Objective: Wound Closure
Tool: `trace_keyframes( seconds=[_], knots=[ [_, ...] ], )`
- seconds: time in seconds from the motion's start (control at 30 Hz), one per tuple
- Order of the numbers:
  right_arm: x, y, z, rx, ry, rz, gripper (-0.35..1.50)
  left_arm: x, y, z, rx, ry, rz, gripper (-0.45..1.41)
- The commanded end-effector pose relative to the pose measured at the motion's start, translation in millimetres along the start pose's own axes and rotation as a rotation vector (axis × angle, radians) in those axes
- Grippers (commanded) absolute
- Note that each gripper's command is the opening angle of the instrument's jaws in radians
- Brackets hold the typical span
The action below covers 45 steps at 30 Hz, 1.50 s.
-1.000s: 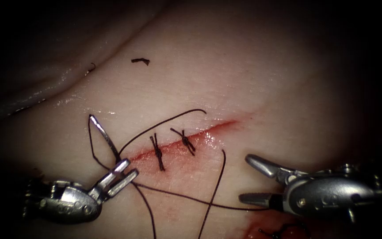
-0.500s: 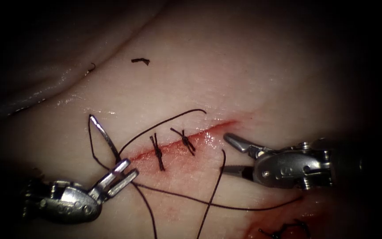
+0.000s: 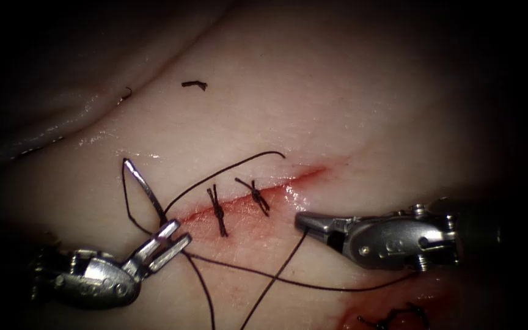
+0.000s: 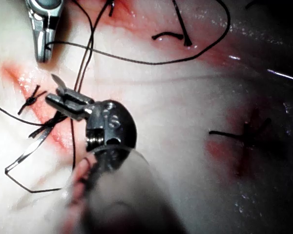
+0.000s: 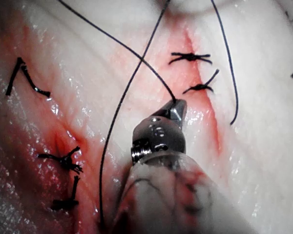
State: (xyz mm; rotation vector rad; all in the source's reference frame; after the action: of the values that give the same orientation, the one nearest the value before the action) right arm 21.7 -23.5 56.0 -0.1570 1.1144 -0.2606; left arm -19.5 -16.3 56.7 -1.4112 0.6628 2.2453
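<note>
- The needle [image 3: 143, 189] sits left of the cut [image 3: 258, 197], its near end clenched in the left claw [image 3: 172, 237].
- Right claw [image 3: 304, 221] has closed on the thread [image 3: 276, 276].
- Two knots [image 3: 217, 211] done; far-right stretch gapes.

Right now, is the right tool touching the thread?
Touching. In the endoscope view the right tool has its jaws shut on the end of the thread; the right wrist view shows the strand running into its tip.
</note>
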Motion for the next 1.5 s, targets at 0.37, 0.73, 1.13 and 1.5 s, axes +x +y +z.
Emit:
trace_keyframes(
  seconds=[0.37,0.73,1.13,1.5],
  knots=[
    [7.7,-5.7,-6.4,0.051,0.031,-0.012,-0.35,-0.5,0.9,0.3,-0.001,0.001,-0.001,-0.45],
    [18.9,-10.4,-9.9,0.252,0.132,-0.042,-0.35,-0.5,1.1,0.4,-0.005,-0.002,0.001,-0.45],
    [16.5,-3.5,-8.7,0.024,0.128,0.031,1.30,-0.5,1.1,0.4,-0.006,-0.002,0.001,-0.45],
    [9.5,1.3,-7.2,-0.034,0.072,0.068,1.30,-0.6,1.0,0.3,-0.006,-0.001,0.001,-0.45]
  ],
)
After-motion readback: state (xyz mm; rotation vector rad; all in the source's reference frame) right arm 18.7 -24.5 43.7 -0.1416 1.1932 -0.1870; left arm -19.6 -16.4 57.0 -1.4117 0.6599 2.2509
